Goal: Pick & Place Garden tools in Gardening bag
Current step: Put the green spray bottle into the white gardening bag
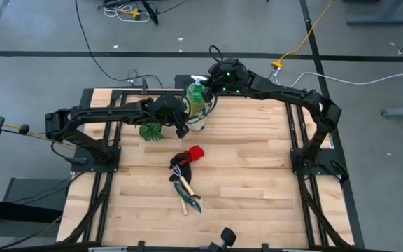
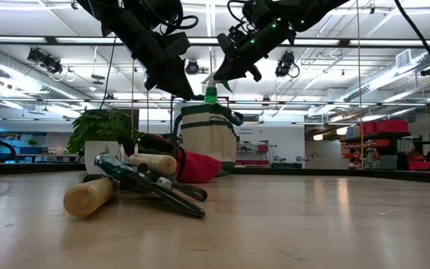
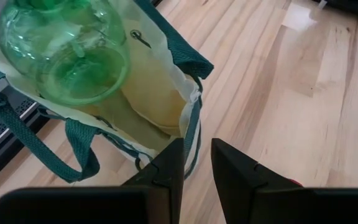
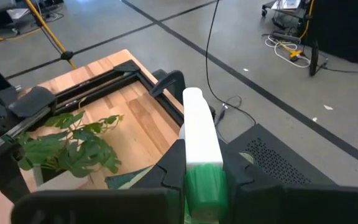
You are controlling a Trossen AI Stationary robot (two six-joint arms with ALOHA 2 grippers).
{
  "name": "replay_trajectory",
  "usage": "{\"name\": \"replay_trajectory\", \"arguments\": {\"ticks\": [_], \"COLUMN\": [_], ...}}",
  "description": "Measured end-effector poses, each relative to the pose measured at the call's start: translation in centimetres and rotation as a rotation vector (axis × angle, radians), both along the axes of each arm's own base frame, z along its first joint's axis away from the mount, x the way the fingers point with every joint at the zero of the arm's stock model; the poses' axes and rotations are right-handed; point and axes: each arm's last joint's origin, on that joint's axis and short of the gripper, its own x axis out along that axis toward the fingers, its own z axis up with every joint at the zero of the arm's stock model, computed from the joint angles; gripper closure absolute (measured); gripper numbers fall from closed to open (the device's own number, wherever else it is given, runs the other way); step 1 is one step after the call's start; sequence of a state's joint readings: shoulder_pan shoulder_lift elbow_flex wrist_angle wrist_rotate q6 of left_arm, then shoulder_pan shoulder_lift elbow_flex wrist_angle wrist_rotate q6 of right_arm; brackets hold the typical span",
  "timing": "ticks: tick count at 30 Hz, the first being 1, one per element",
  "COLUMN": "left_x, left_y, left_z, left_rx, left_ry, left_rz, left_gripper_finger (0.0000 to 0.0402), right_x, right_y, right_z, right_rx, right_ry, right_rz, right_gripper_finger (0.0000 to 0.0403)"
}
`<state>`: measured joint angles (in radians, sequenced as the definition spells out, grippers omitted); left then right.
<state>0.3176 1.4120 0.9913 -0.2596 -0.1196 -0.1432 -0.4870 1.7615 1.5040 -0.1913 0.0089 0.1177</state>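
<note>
1. A robotics lab or workshop hall.
2. Bare grey concrete floor (image 1: 40, 28) crossed by loose cables (image 1: 313, 28).
3. Exposed ceiling with strip lights (image 2: 394, 75) and hanging spotlights (image 2: 39, 58).
4. Wooden workbench (image 1: 250, 175) on a metal frame.

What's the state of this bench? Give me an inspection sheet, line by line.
Surface: wooden table, bare on its right half.
Job's things: green bottle stands in the bag at the far edge; glove, rake and shears lie in a heap mid-table, not bagged.
Clutter: plant left of the bag.
Hands: right hand shut on the bottle's white top, above the bag; left hand open and empty, beside the bag's near side.
Cables: yellow cable and black ones on the floor beyond the table; thick black ones along the table's left and right sides.
Surroundings: open hall, ceiling lights; no person seen.
</note>
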Motion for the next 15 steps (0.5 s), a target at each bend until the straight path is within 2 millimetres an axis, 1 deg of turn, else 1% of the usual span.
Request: {"name": "replay_trajectory", "arguments": {"ticks": [15], "left_x": [0.00], "left_y": [0.00], "left_z": [0.00], "left_rx": [0.000], "left_ry": [0.000], "left_rz": [0.000], "left_gripper_finger": [0.0314], "right_x": [-0.19], "right_y": [-0.01], "right_z": [-0.32], "right_rx": [-0.004], "right_ry": [0.045], "right_rz": [-0.028], "right_gripper_finger": [0.0361]}}
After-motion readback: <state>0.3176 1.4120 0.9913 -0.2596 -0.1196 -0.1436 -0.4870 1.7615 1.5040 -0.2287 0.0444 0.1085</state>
